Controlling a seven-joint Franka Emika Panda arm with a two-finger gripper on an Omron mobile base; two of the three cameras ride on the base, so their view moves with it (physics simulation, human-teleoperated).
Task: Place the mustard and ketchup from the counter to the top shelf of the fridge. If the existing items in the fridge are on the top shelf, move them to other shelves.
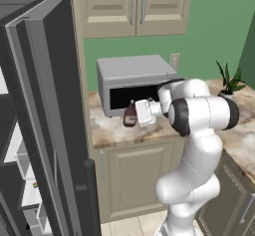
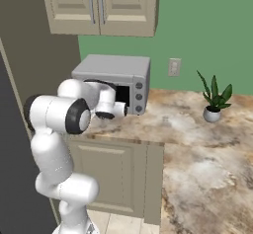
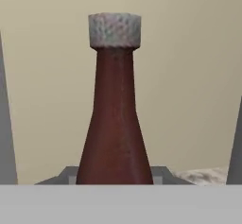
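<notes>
The ketchup (image 1: 130,115), a small dark reddish-brown bottle, stands upright on the marbled counter (image 1: 149,133) just in front of the microwave. My gripper (image 1: 137,113) reaches in from the right and is open around its lower body. In the hand view the ketchup (image 3: 115,124) rises right in front with its pale cap on top, and the gripper (image 3: 116,178) stands open around its base. The grey fridge (image 1: 45,110) stands at the left with its door swung open. The mustard, the top shelf and the existing items are out of view.
A grey microwave (image 1: 134,80) sits at the back of the counter, directly behind the bottle. A potted plant (image 2: 213,102) stands farther right by the green wall. Beige wall cabinets (image 1: 132,6) hang overhead. White door shelves (image 1: 22,180) show low at the left.
</notes>
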